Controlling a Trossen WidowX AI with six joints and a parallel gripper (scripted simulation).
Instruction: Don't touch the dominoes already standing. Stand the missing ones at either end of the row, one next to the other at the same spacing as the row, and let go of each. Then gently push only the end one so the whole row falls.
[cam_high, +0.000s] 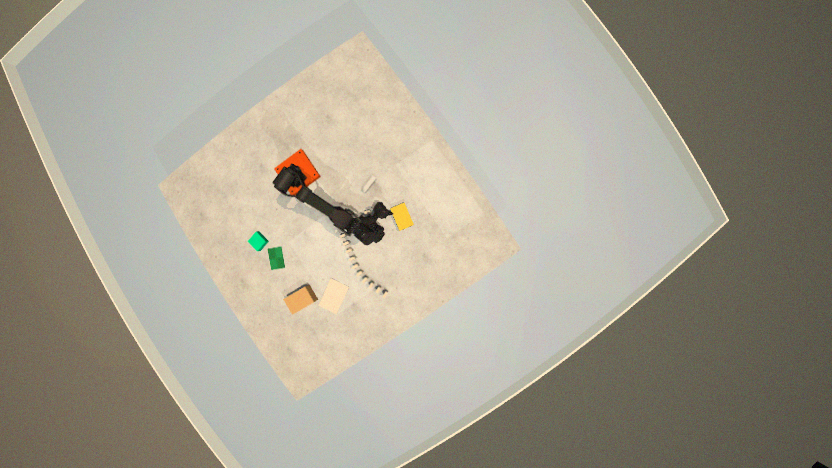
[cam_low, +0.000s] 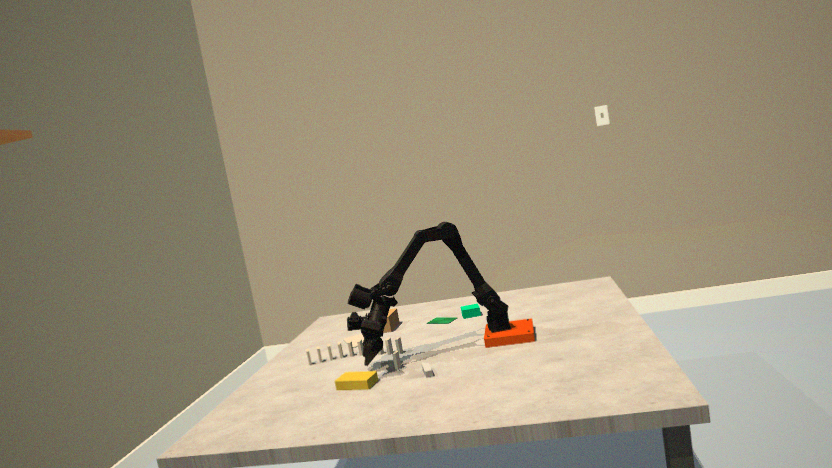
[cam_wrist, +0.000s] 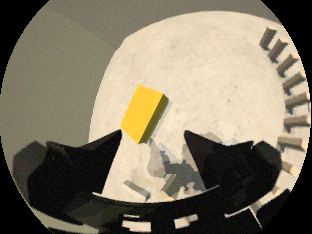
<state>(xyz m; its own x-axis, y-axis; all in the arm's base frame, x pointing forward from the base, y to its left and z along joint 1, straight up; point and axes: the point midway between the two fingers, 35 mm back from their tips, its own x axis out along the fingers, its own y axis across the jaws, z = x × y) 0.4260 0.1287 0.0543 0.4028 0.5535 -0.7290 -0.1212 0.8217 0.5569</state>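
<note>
A curved row of small pale dominoes (cam_high: 356, 266) (cam_low: 340, 351) (cam_wrist: 290, 88) stands on the table. One more domino (cam_low: 396, 360) stands apart, off to the side of the row's end nearest the arm's base, free of the fingers. Another domino (cam_high: 368, 183) (cam_low: 427, 369) lies flat between the orange arm base (cam_high: 297, 167) (cam_low: 510, 333) and the yellow block. My gripper (cam_high: 379, 218) (cam_low: 370, 352) (cam_wrist: 154, 133) is open wide and empty. It hangs fingers-down a little above the table, just beside that end of the row.
A yellow block (cam_high: 401, 215) (cam_low: 356, 380) (cam_wrist: 143, 113) lies close ahead of the fingers. Two green blocks (cam_high: 257, 240) (cam_high: 276, 257), a tan box (cam_high: 300, 298) and a cream slab (cam_high: 333, 295) lie beyond the row.
</note>
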